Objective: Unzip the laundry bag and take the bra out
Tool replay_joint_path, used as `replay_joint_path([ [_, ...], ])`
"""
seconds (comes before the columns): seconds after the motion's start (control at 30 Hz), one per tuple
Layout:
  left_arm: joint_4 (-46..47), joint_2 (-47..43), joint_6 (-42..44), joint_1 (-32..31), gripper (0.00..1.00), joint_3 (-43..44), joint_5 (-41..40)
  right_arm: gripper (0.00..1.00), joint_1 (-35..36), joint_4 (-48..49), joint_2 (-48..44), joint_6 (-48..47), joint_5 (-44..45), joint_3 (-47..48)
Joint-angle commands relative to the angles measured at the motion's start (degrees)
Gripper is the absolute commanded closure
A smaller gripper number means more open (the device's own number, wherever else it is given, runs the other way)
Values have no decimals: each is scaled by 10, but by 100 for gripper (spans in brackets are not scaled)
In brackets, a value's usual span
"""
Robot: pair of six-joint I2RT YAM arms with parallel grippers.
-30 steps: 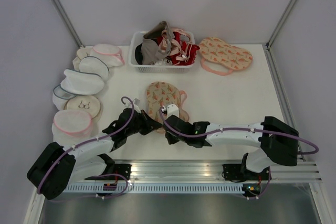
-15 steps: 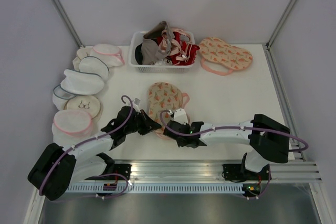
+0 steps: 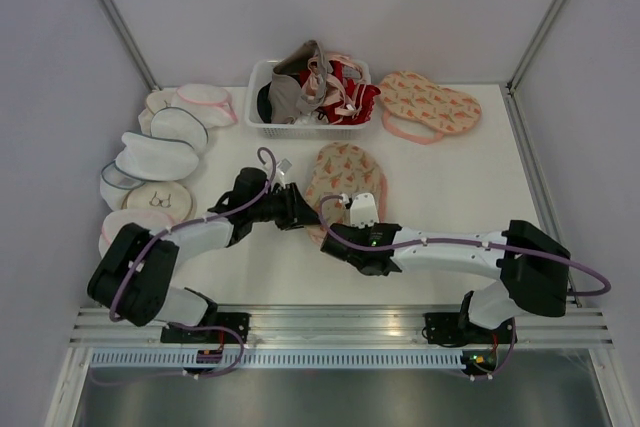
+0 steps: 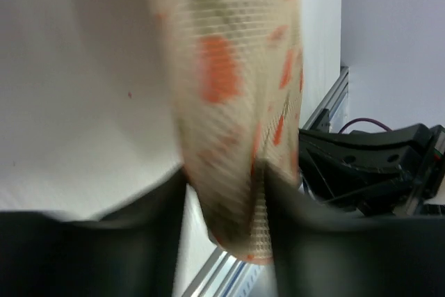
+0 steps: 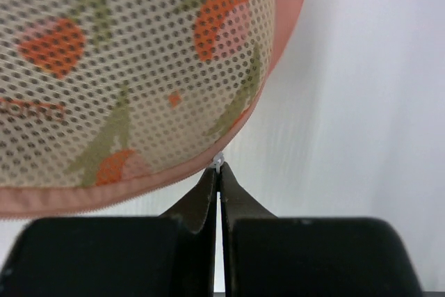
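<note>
The laundry bag (image 3: 345, 172), peach mesh printed with watermelon slices and trimmed in pink, lies mid-table. My left gripper (image 3: 300, 212) reaches its near-left edge. In the left wrist view a blurred fold of the laundry bag (image 4: 236, 137) fills the gap between the jaws of the left gripper (image 4: 226, 234) and touches both fingers. My right gripper (image 3: 338, 232) is at the bag's near edge. In the right wrist view the right gripper (image 5: 219, 172) is shut on the small white zipper pull (image 5: 219, 163) under the pink trim of the bag (image 5: 139, 67). The bra is hidden.
A white basket (image 3: 262, 125) heaped with red, pink and grey garments stands behind the bag. A second watermelon-print pouch (image 3: 430, 107) lies at the back right. Several white mesh pouches (image 3: 155, 157) crowd the left side. The metal rail (image 3: 340, 322) runs along the near edge.
Both grippers have moved away from the near edge and to the right, taking the laundry bag with them. The left arm has stretched out further.
</note>
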Motion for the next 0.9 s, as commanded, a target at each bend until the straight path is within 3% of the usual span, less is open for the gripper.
replay_joint_path([
  [0.0,52,56,49,9,37,48,26,100,-6,-38,-33,-13,14,-14],
  [0.03,66,57,39,8,23,44,9,99,-6,-25,-42,-21,7,-18],
  [0.07,72,58,31,8,1,38,1,100,-6,-22,-46,-21,5,-19],
  [0.3,-45,-78,-44,1,0,-38,-158,100,-6,47,-72,-59,-62,-34],
  [0.43,-50,-167,-104,-21,0,-107,-154,100,-6,266,-107,-101,-286,-96],
  [0.5,-52,-195,-142,-35,0,-126,-152,100,-6,368,-114,-93,-341,-117],
  [0.57,-52,-239,-168,-45,0,-151,-154,100,-6,402,-107,-89,-384,-126],
  [0.77,-75,-317,-230,-59,0,-168,-137,99,-5,471,-68,-102,-391,-113],
  [0.87,-121,-333,-224,-62,0,-156,-130,100,-5,457,-51,-111,-339,-100],
])
